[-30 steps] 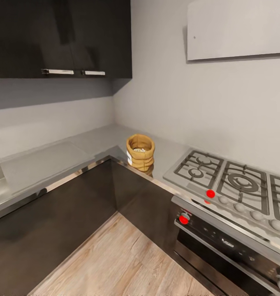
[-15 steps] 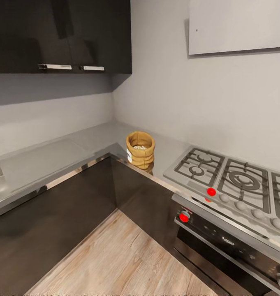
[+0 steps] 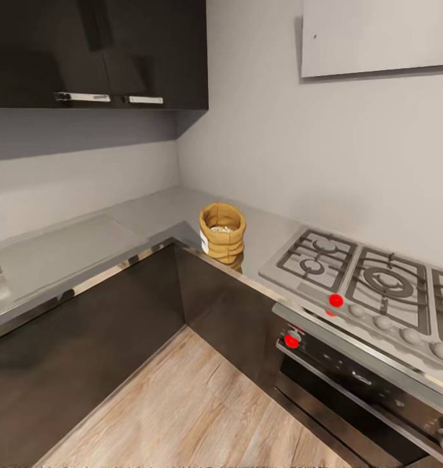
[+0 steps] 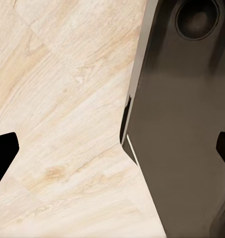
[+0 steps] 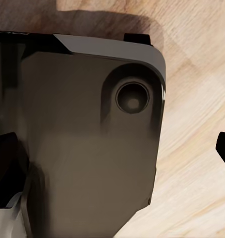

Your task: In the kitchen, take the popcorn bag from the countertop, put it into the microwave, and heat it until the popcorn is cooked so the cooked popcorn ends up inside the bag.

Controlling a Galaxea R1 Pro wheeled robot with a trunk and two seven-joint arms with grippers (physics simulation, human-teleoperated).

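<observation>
My head camera is looking forward and down into the counter corner (image 3: 149, 218), from some way off. Both wrist cameras are pointing down at the wooden floor (image 4: 68, 99) and my dark base (image 5: 83, 148), sharing those.

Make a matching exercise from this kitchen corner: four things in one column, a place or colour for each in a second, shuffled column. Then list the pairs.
Things:
1. popcorn bag
2. gas hob
3. wall cabinets
4. floor

Descriptions:
A. black, with silver handles
B. pale wood planks
C. tan, upright on the countertop near the inner corner
D. grey, with grates and a red knob

Pairs: 1-C, 2-D, 3-A, 4-B
</observation>
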